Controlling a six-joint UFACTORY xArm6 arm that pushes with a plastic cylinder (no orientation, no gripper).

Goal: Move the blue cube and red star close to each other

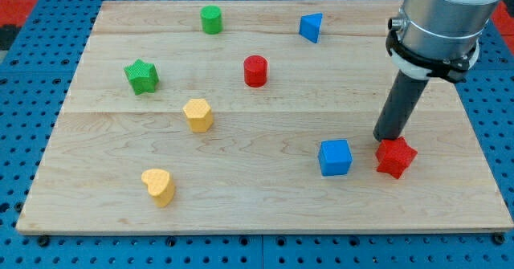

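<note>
The blue cube (335, 157) sits on the wooden board at the view's lower right. The red star (396, 157) lies just to its right, with a small gap between them. My tip (388, 139) rests on the board at the red star's upper left edge, touching or nearly touching it, and up and to the right of the blue cube. The dark rod rises from there to the grey arm at the view's top right.
Other blocks on the board (265, 205): a green cylinder (211, 19), a blue triangular block (312, 27), a red cylinder (255, 71), a green star (141, 76), a yellow hexagonal block (197, 114), a yellow heart (159, 186).
</note>
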